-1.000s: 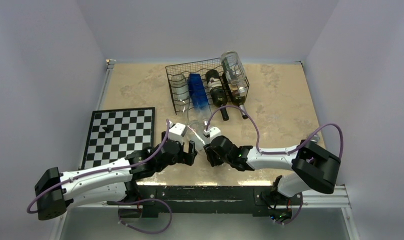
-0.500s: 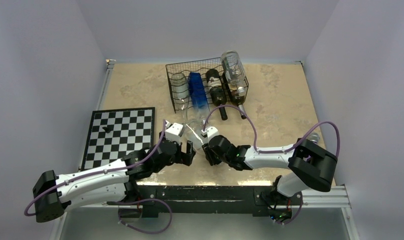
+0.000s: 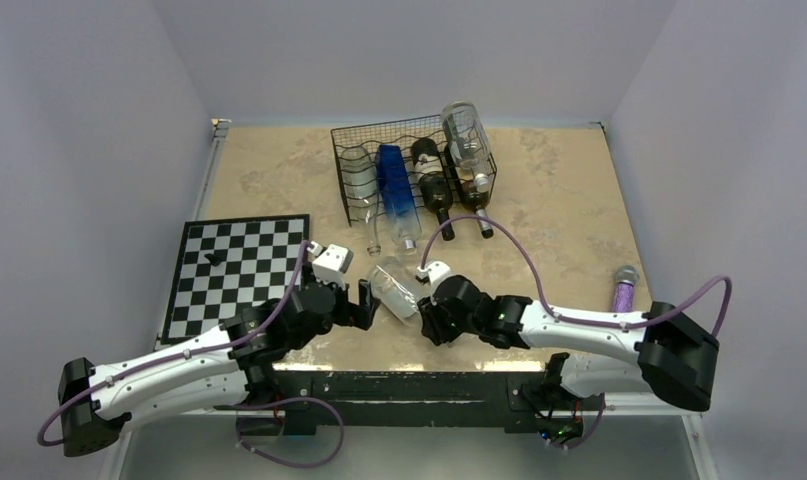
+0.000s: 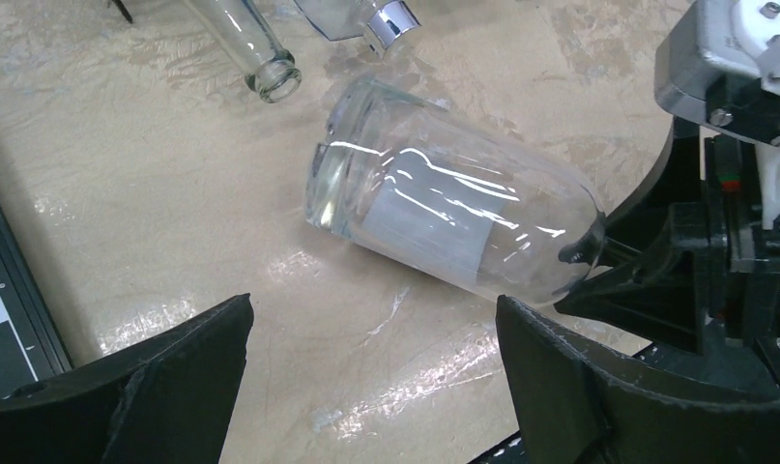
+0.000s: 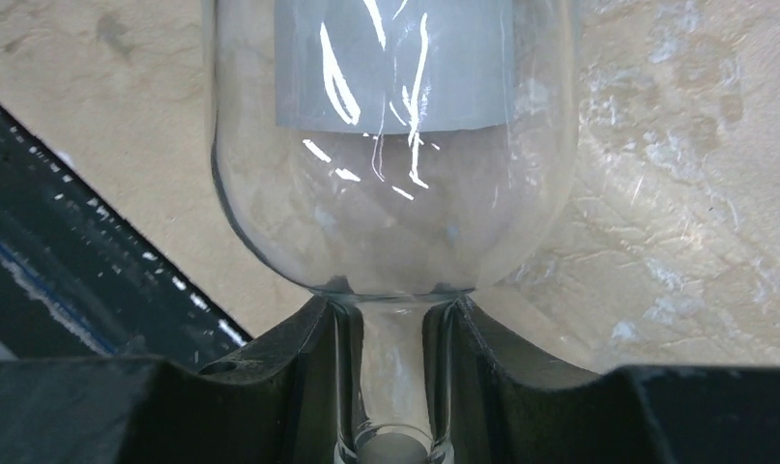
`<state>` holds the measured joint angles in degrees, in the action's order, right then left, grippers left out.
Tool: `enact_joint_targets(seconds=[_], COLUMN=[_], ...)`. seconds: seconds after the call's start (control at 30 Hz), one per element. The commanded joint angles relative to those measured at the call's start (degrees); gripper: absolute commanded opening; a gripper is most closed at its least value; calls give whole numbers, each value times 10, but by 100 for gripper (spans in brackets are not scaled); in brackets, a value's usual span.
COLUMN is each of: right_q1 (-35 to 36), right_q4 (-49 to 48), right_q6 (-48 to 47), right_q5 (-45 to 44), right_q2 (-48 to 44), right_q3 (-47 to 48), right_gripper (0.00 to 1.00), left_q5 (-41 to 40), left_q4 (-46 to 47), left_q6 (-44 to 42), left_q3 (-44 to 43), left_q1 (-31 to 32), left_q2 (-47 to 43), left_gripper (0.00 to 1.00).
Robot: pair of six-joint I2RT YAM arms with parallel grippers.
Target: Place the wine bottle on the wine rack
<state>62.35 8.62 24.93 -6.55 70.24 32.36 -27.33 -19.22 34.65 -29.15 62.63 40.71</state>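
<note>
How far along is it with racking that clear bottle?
Several bottles already lie in the wine rack. The right gripper is shut on the neck of the clear wine bottle, lying on its side; the left gripper stands open by its base. Lifting and racking remain.

Clear, grey-labelled wine bottle (image 3: 394, 290) on its side, apart from the black wire wine rack (image 3: 379, 133)

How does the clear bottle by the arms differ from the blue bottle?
The clear bottle is colourless with a pale label; the blue bottle is blue. The clear bottle lies outside the wine rack, the blue bottle rests in it. The right end effector is shut on the clear bottle's neck; nothing grips the blue bottle. Both lie sideways.
</note>
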Motion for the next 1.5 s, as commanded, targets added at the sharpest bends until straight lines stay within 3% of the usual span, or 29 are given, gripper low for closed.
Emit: enact_joint_targets(seconds=[0.0, 0.5, 0.8, 0.97, 1.13, 1.47], right_q1=[3, 3, 2, -41, -147, -237], right_q4=[-84, -97, -141, -150, -199, -229], right_q6=[34, 93, 61, -11, -48, -74], right_q5=[27, 46, -100, -159, -98, -86], right_q2=[-74, -235, -278, -229, -145, 49], right_q3=[11, 22, 42, 120, 186, 342], right_gripper=[0, 0, 0, 0, 0, 0], left_q5=[-18, -35, -41, -36, -33, -25], left_q4=[-18, -68, -92, -101, -109, -121], left_q6=[-13, -17, -20, -33, -43, -42], left_q3=[-25, -51, -63, -83, -106, -116], left_q1=[-3, -3, -3, -3, -3, -3], left_q2=[-15, -81, -123, -119, -120, -117], left_gripper=[99, 99, 99, 99, 99, 99])
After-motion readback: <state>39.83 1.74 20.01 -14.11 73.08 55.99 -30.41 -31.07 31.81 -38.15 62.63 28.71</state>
